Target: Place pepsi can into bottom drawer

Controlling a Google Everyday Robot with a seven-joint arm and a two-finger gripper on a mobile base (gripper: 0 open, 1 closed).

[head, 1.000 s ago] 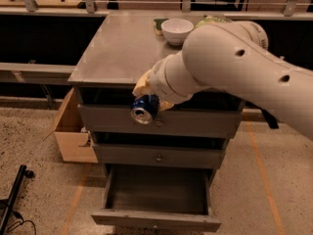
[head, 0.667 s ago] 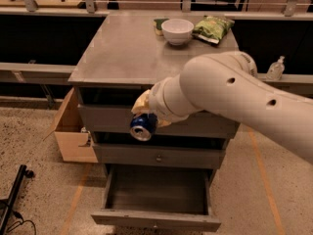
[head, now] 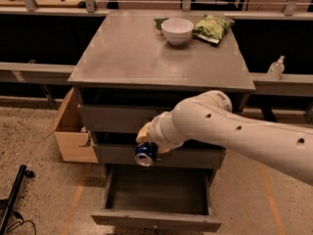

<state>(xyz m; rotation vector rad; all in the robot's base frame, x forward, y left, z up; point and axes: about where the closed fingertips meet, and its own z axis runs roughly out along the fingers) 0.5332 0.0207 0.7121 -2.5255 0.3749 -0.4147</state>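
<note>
My gripper (head: 148,145) is shut on the pepsi can (head: 145,154), a small dark blue can whose silver end faces the camera. It hangs in front of the middle drawer, above the left part of the bottom drawer (head: 156,218). The bottom drawer is pulled out and open, a wide shallow grey box with nothing showing inside. My white arm (head: 234,133) reaches in from the right and covers part of the cabinet front.
On the grey cabinet top (head: 127,58) stand a white bowl (head: 177,30) and a green chip bag (head: 213,28) at the back. A cardboard box (head: 73,131) sits on the floor to the left. A clear bottle (head: 276,68) stands on the ledge at right.
My gripper has moved down with the pepsi can, from in front of the top drawer to in front of the middle drawer, closer to the open bottom drawer.
</note>
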